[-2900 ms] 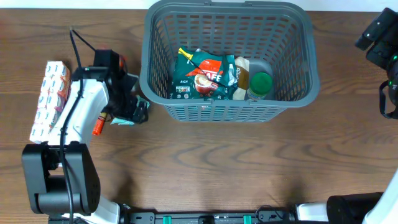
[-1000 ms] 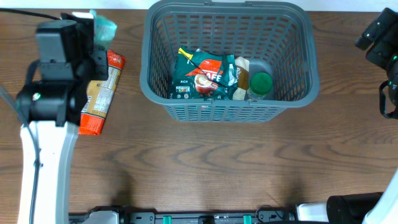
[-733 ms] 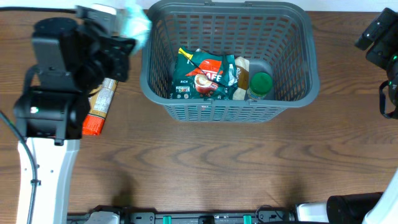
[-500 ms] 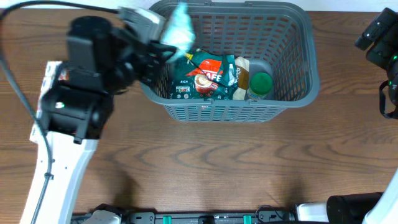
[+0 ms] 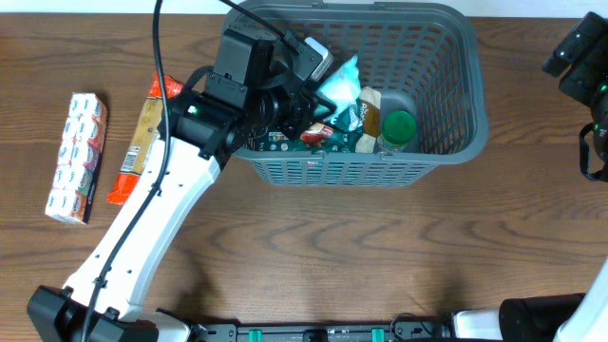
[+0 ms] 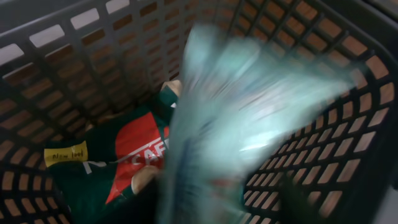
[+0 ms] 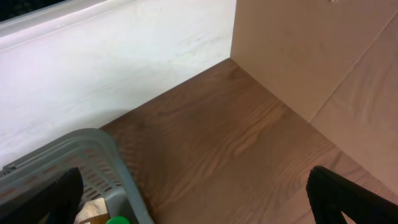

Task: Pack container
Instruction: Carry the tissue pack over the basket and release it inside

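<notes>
Sitting at the far middle of the tabletop (image 5: 380,247), the container (image 5: 446,157) holds a green coffee bag (image 6: 118,155) and a green-lidded jar (image 5: 399,125). Above its inside, the left pincer (image 5: 321,78) appears to be opening to release a pale blue packet (image 5: 340,85), though blur hides the fingers. Left of the container lie an orange packet (image 5: 133,147) and a white carton pack (image 5: 76,157). Right of the container, the right pincer (image 7: 193,199) hangs released, jaws wide apart.
</notes>
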Robot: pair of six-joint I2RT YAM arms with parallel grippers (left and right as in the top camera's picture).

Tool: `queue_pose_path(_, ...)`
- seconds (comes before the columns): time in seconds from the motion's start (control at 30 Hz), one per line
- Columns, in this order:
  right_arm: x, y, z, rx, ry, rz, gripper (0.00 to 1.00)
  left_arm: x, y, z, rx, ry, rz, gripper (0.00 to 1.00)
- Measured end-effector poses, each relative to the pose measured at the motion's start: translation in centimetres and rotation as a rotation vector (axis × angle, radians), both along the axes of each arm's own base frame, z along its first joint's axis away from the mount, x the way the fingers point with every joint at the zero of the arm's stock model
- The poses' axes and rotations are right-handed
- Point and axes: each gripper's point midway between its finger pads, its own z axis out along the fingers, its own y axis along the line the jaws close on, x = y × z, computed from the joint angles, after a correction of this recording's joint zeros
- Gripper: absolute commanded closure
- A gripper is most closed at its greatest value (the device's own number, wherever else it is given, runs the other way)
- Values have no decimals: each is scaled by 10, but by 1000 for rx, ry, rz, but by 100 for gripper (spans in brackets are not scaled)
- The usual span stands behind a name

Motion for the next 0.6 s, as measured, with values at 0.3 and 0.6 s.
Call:
queue_pose_path(0.3,0,0,0,0,0,0,1,3,4,10,0,-39,30,2)
queue_pose_path(0.6,0,0,0,0,0,0,1,11,115,46,256,-149,458,1)
